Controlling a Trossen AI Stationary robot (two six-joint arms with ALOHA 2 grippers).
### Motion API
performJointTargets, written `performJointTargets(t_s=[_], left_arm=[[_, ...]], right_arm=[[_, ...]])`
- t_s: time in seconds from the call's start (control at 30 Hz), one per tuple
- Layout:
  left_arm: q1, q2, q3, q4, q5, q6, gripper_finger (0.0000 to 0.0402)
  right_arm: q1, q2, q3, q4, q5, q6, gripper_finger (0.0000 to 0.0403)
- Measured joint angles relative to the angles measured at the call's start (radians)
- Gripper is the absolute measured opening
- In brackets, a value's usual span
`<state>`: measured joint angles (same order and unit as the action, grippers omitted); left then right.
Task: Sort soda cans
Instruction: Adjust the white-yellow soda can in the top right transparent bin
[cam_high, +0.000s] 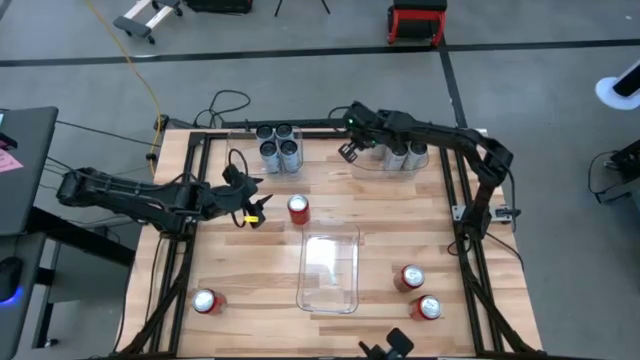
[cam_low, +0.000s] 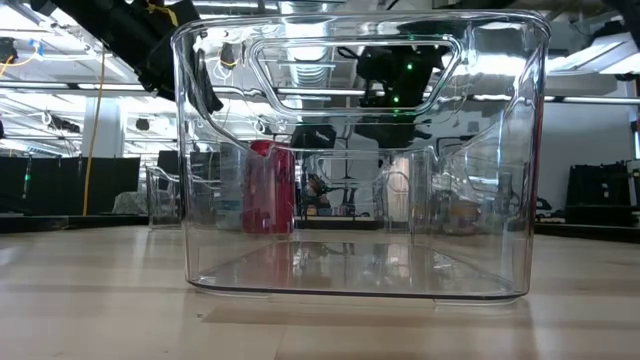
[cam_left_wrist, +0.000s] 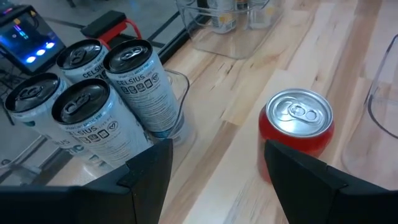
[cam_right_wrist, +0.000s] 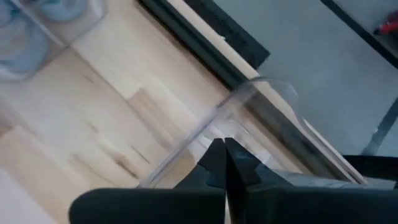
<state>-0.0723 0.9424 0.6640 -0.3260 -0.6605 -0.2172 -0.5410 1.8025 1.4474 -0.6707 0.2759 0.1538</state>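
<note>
Left jaws (cam_high: 258, 212) gape beside red can (cam_high: 298, 209); right jaws (cam_high: 349, 152) pinched together.

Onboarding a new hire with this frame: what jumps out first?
The clear bin lying empty mid-table, filling the low view. Then the four silver-grey cans clustered in a small clear container at the far edge, with a lone red can just ahead of the left tool, open. The right tool is shut, beside the far-right bin of cans.
</note>
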Motion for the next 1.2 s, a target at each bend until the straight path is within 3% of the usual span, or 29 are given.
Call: performJointTargets(t_s=[0.3, 1.2], left_arm=[[0.0, 0.0, 0.0, -0.002, -0.001, -0.005, 0.0249], [0.0, 0.061, 0.0, -0.001, -0.021, -0.012, 0.0249]], right_arm=[[-0.018, 0.003, -0.001, -0.108, 0.116, -0.003, 0.0003], [-0.023, 0.003, -0.001, -0.329, 0.224, 0.055, 0.0001]])
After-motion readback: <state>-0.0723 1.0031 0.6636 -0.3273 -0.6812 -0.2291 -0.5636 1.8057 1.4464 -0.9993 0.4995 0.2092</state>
